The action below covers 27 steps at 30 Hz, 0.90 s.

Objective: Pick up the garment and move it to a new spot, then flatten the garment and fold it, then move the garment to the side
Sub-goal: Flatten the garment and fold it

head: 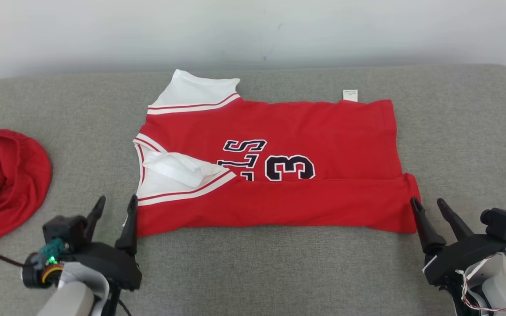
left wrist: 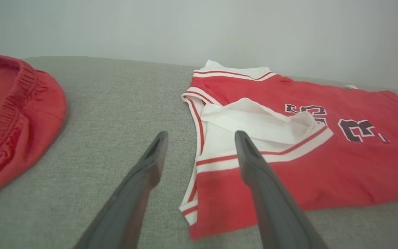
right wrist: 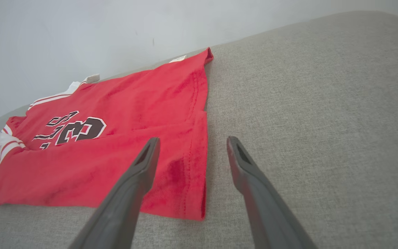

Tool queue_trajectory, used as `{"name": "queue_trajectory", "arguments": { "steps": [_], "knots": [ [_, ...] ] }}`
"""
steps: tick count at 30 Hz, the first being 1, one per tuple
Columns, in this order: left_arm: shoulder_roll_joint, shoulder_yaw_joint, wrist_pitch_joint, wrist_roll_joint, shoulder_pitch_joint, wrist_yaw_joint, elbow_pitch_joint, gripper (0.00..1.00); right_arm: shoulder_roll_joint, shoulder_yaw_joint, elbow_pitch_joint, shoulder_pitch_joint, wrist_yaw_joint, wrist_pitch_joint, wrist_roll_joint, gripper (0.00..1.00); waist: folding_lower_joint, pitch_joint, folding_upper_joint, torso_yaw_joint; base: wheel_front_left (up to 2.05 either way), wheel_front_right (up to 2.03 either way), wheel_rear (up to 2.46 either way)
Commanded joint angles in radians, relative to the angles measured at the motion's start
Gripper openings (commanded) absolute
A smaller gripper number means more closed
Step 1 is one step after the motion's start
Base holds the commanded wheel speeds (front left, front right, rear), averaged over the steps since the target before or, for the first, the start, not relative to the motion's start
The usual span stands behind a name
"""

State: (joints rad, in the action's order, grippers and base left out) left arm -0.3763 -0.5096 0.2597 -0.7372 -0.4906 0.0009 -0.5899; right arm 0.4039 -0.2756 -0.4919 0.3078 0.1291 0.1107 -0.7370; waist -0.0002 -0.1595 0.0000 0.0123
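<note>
Grey padded surface [head: 279, 272] is the work area. The jersey [head: 323, 131] lies flat across its middle, neck end to my left and hem to my right, with the near long edge turned over toward the number. A second red garment [head: 11, 184] is bunched at far left, well apart, so I'll ignore it.

Left gripper [head: 117, 199] sits at the near neck-end corner and right gripper [head: 427, 202] at the near hem corner. Both are spread wide with nothing in them.

I read this as mid-fold. For the next fold I'd pinch both layers at each corner, lift evenly and move the arms in sync. The white armhole flap [head: 178, 169] is rucked, so smooth it first. Label [head: 350, 95] marks the far hem corner.
</note>
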Motion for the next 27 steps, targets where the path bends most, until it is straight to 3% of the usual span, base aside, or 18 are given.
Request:
{"name": "queue_trajectory", "arguments": {
  "steps": [1,11,17,18,19,20,21,27],
  "knots": [
    [0.016,0.010,0.006,-0.001,0.035,0.009,0.014,1.00,-0.011,0.008,0.005,-0.016,0.003,0.002,0.007,1.00,0.0002,-0.013,0.0000,-0.012,0.00,0.00,0.00],
    [0.054,-0.005,0.007,0.034,0.069,0.016,-0.018,1.00,-0.053,0.031,-0.031,0.000,0.003,-0.006,0.117,1.00,0.0002,-0.061,0.0000,-0.027,0.00,0.00,0.00],
    [0.093,-0.002,0.007,0.022,0.056,-0.002,-0.083,1.00,-0.087,0.043,-0.076,0.008,0.003,-0.030,0.151,1.00,0.0002,-0.069,0.0000,-0.031,0.00,0.00,0.00],
    [0.099,-0.002,0.007,0.021,0.057,-0.008,-0.101,1.00,-0.093,0.037,-0.085,0.006,0.003,-0.039,0.154,0.85,0.0002,-0.066,0.0000,-0.031,0.00,0.00,0.00],
    [0.101,-0.001,0.007,0.024,0.055,-0.010,-0.113,0.61,-0.099,0.031,-0.090,0.005,0.003,-0.041,0.153,0.34,0.0002,-0.062,0.0000,-0.030,0.00,0.00,0.00],
    [0.107,0.005,0.007,0.021,0.054,-0.016,-0.121,0.20,-0.104,0.028,-0.092,0.004,0.003,-0.038,0.148,0.00,0.0002,-0.057,0.0000,-0.030,0.00,0.00,0.00],
    [0.113,0.008,0.007,0.018,0.055,-0.023,-0.132,0.00,-0.107,0.026,-0.094,0.003,0.003,-0.036,0.143,0.00,0.0002,-0.051,0.0000,-0.029,0.00,0.00,0.00],
    [0.125,0.033,0.007,0.044,0.095,-0.043,-0.138,0.00,-0.107,0.048,-0.085,-0.026,0.003,-0.017,0.095,0.00,0.0002,0.014,0.0000,-0.029,0.00,0.00,0.00]
  ]
}}
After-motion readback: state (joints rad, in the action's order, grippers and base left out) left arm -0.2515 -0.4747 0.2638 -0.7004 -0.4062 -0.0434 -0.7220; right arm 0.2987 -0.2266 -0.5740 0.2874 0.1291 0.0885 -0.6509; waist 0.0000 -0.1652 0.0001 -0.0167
